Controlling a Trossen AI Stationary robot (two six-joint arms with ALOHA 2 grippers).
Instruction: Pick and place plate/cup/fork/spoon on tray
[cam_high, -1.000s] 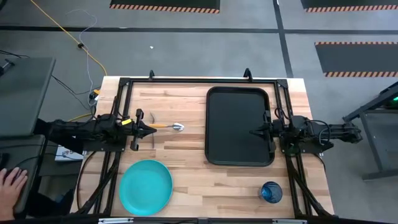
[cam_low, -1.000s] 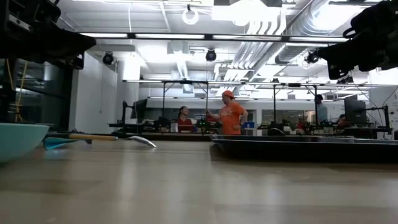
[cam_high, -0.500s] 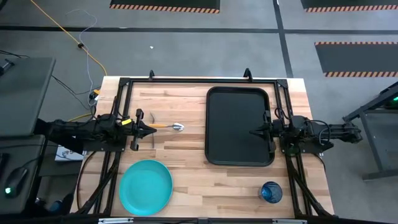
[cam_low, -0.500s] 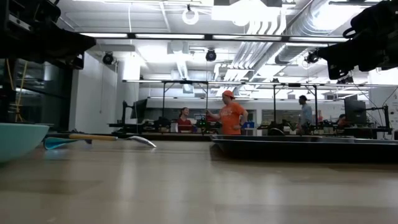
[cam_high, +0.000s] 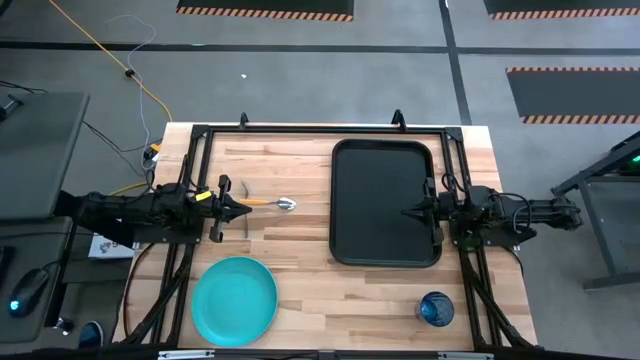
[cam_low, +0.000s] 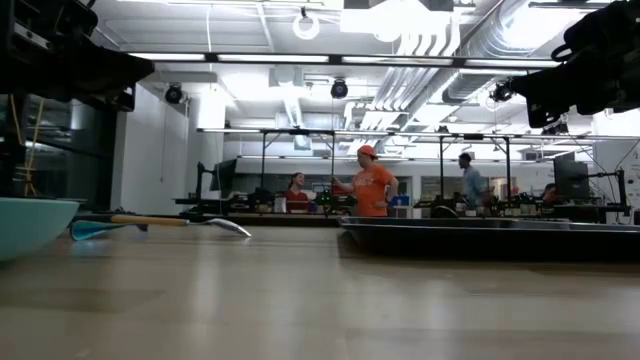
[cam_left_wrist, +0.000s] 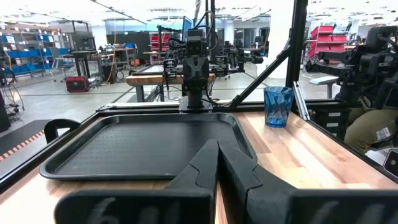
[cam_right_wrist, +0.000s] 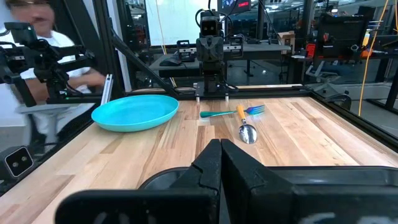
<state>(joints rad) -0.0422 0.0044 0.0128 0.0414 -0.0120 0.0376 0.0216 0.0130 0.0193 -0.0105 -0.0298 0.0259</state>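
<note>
The black tray (cam_high: 385, 160) lies on the right half of the table. A turquoise plate (cam_high: 234, 300) sits near the front left, and the blue cup (cam_high: 436, 309) stands upright near the front right. The orange-handled spoon (cam_high: 270, 204) lies at mid-left with its bowl toward the tray. The thin bluish fork (cam_right_wrist: 217, 114) lies across its handle. My left gripper (cam_high: 246, 208) is shut and level above that handle end. My right gripper (cam_high: 404, 212) is shut and level over the tray's right part. Both are empty.
A black frame rail (cam_high: 320, 130) runs around the table's edges. Bare wood (cam_high: 340, 300) lies between plate and cup along the near edge. A person (cam_right_wrist: 37, 37) sits beyond the table's left side, and other people (cam_low: 370, 185) stand far off in the room.
Neither arm nor any of the tableware has moved. A person's hand beside the table's near left corner has gone out of the high view.
</note>
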